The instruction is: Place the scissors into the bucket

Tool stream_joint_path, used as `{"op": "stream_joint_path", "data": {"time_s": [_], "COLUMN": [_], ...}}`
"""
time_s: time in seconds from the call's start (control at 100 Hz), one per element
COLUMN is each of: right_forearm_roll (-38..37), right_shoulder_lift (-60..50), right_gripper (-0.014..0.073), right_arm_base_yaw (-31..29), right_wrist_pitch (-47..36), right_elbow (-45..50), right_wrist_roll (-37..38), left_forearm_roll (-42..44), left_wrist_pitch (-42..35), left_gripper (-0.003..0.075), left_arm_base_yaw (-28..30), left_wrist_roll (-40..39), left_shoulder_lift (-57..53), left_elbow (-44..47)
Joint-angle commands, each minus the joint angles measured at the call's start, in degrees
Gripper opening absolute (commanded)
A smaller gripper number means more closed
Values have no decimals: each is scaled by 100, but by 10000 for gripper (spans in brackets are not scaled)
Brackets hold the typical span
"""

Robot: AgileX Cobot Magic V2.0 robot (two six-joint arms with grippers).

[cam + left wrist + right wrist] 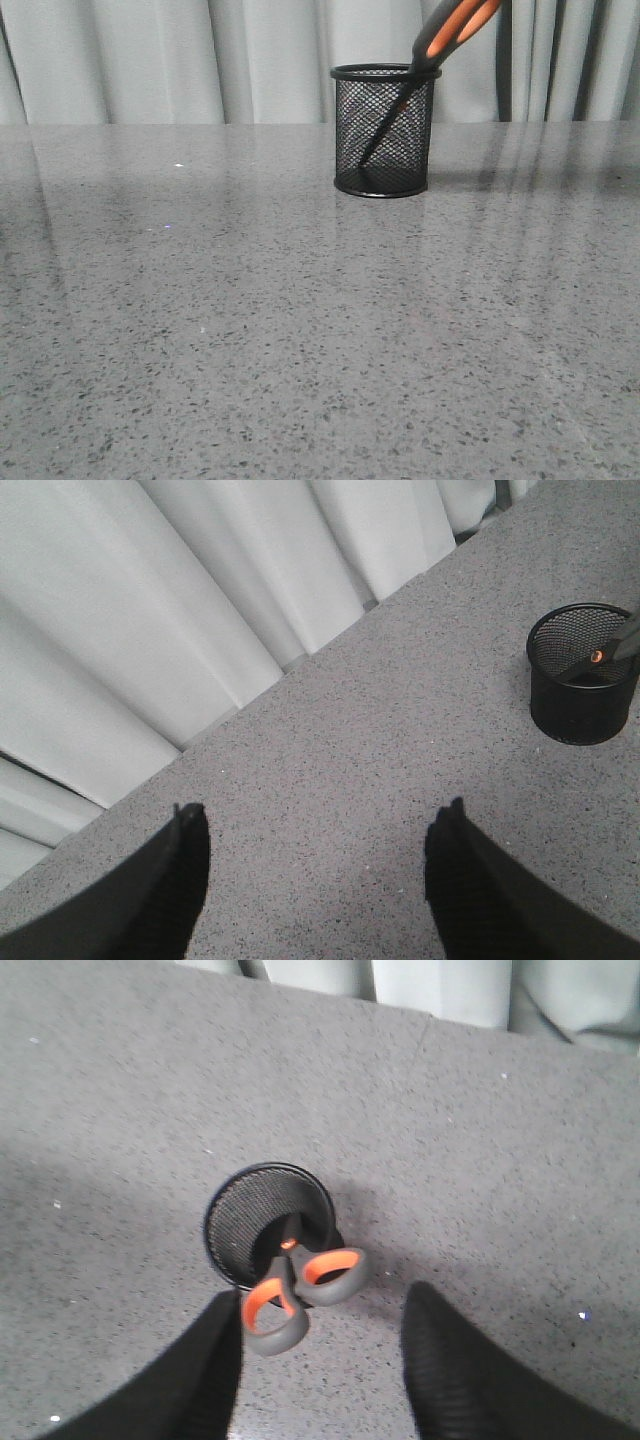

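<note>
The black wire-mesh bucket (384, 130) stands upright at the back of the grey table, right of centre. The scissors (452, 30) stand in it blades down, leaning right, with the grey and orange handle loops sticking out above the rim. The right wrist view shows the bucket (240, 1225) from above with the scissors' loops (300, 1290) hanging over its rim. My right gripper (322, 1305) is open above them, holding nothing, one finger close beside a loop. My left gripper (320, 820) is open and empty over bare table, well away from the bucket (582, 675).
Pale curtains (200, 60) hang along the table's far edge. The speckled grey tabletop (300, 330) stretches from the bucket to the front. Neither arm shows in the front view.
</note>
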Motion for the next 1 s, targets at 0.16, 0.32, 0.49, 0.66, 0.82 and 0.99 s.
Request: {"op": "stream_joint_path", "data": {"time_s": [0.16, 0.32, 0.49, 0.66, 0.82, 0.99], "right_forearm_roll": [555, 569, 583, 583, 583, 583], "right_shoulder_lift": [-776, -1533, -2550, -3727, -4820, -6073], "right_gripper": [5, -65, -66, -66, -66, -66], "right_arm_base_yaw": [-20, 124, 246, 293, 293, 293], "right_wrist_pitch": [-1347, -2485, -3999, -5658, -6641, -6916], "right_elbow": [326, 1554, 3363, 5331, 7059, 8416], "right_wrist_roll": [-17, -202, -610, -610, -610, -610], "left_forearm_roll": [-116, -116, -295, -295, -381, -999], "left_wrist_pitch": [-379, -554, -1905, -3632, -5055, -6545], "left_gripper": [55, -21, -21, -21, -21, -21], "left_arm_base_yaw": [19, 19, 19, 19, 19, 19], "left_wrist_roll": [-61, -61, -61, -61, -61, -61], "left_shoulder_lift": [-135, -284, -918, -1888, -2966, -4177], "left_elbow": [-108, 253, 1453, 3350, 5457, 7434]}}
